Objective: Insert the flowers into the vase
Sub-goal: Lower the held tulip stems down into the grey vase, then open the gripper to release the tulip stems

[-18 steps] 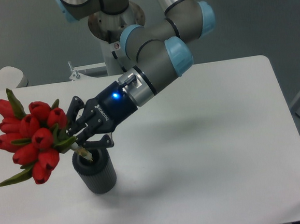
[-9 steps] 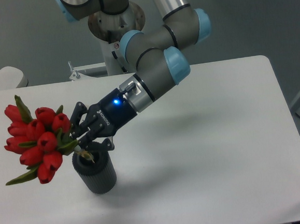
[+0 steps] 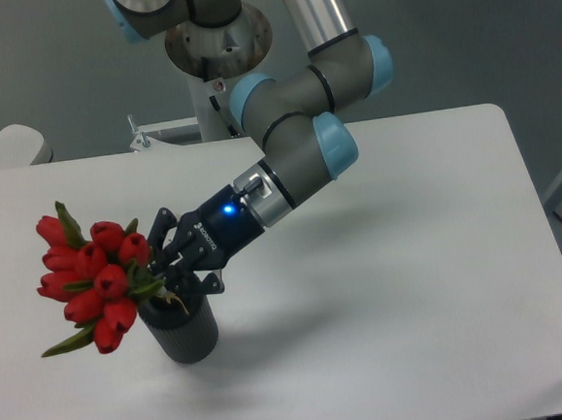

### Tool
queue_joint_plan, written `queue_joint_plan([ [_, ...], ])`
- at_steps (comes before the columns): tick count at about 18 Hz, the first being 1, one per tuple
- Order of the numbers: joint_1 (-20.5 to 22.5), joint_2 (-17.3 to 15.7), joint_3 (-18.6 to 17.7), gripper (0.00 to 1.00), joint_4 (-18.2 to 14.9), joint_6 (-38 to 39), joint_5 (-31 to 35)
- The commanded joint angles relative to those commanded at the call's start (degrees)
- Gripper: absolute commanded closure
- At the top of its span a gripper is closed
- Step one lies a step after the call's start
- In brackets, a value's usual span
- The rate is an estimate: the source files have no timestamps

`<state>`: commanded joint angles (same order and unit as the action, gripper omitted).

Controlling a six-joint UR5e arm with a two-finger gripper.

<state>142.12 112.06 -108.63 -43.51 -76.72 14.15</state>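
The flowers, a bunch of red closed tulip buds with green leaves, hang tilted out to the left of the vase. Their stems run down to the right into my gripper, which is shut on them just above the vase mouth. The vase is a dark grey ribbed cylinder standing upright on the white table, directly under the gripper's fingers. The stem ends point at the vase's rim; whether they are inside the opening is hidden by the fingers.
The white table stretches right and forward of the vase. The arm's base stands behind the table's far edge. A pale rounded object sits at the far left edge.
The gripper with the flowers has moved down and to the right, bringing the bunch closer to the vase and the stems lower over its mouth.
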Motion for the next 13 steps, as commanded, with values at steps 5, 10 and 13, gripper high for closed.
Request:
queue_joint_plan([
  [5,0.09,0.53,-0.80,0.95,-0.09,-1.68,0.00],
  [10,0.18,0.70,-0.80,0.87,-0.09,-1.76,0.00],
  [13,0.44,0.88,-0.71,0.59,-0.09,-1.68,-0.09],
])
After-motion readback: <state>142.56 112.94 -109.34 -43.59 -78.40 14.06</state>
